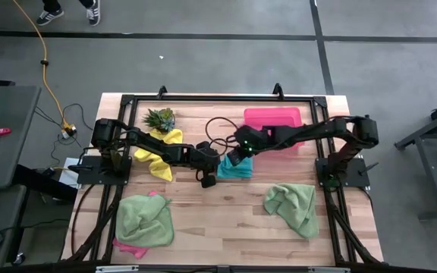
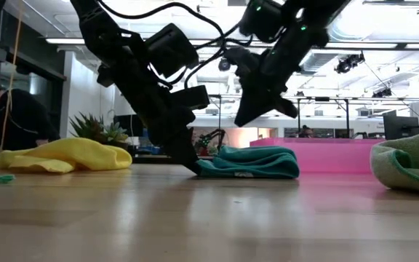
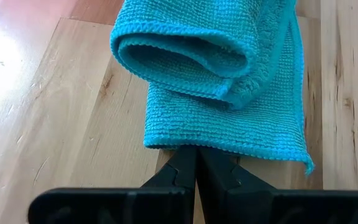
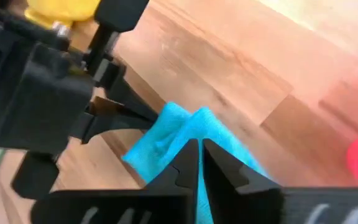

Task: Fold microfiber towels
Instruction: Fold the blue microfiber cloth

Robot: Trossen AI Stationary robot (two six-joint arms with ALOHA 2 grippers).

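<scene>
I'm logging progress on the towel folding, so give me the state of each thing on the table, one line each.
teal towel: folded over, flat on the table, left gripper's tip at its edge
yellow towel: crumpled, unfolded
green towel, right: crumpled
green towel, left: crumpled, lying on the pink towel
pink tray: on the table, contents unclear
left gripper: jaws shut
right gripper: jaws shut, above the teal towel

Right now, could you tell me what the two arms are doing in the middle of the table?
Both arms are working on the teal towel, which lies partly folded mid-table. The left gripper, shut, presses at the towel's left edge. The right gripper, also shut, hangs just above the towel and appears to hold nothing. The yellow towel, two light green towels and a pink one lie unfolded around them.
</scene>
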